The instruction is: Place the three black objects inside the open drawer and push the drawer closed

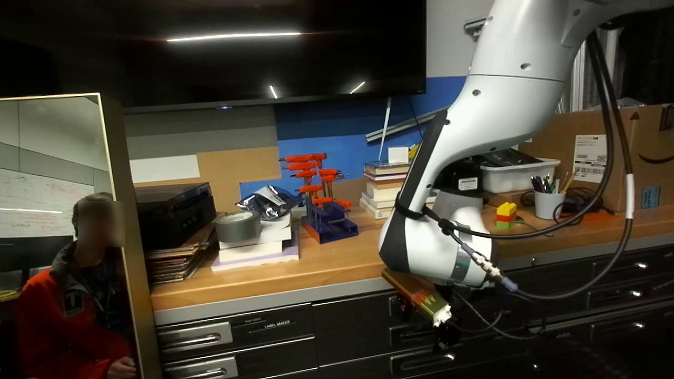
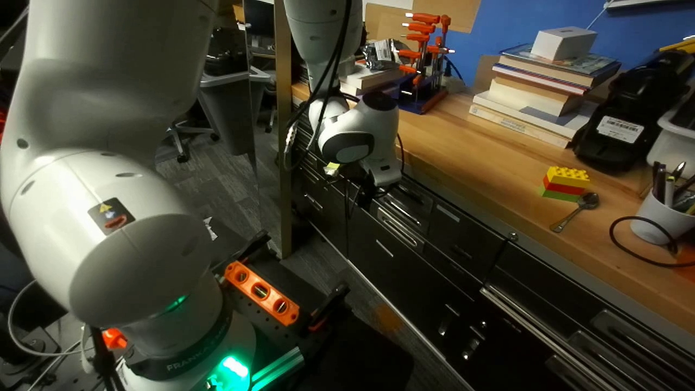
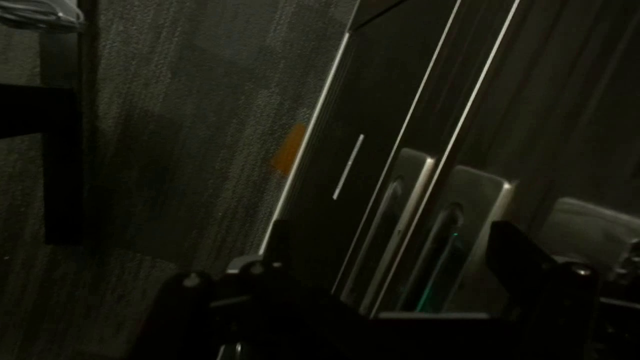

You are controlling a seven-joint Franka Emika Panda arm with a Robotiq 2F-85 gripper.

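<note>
My gripper [image 3: 392, 235] is open in the wrist view, its dark fingers apart with nothing seen between them. It points at the black cabinet front, where two metal drawer handles [image 3: 400, 215] [image 3: 482, 200] show beyond and between the fingers. In both exterior views the gripper [image 1: 446, 334] [image 2: 366, 195] hangs low beside the black drawers [image 1: 353, 329] [image 2: 385, 244], below the counter edge. Whether it touches a handle cannot be told. The drawers in view look shut; no open drawer can be made out. The three black objects cannot be made out.
The wooden counter [image 1: 337, 268] carries book stacks [image 1: 258, 242] [image 2: 537, 92], an orange-handled tool rack [image 1: 329, 210], a toy brick block [image 2: 564, 183], a spoon [image 2: 575, 212] and a pen cup [image 1: 548, 202]. A gold-framed panel [image 1: 126, 210] stands at the counter's end. Cables [image 2: 326, 81] hang from the arm.
</note>
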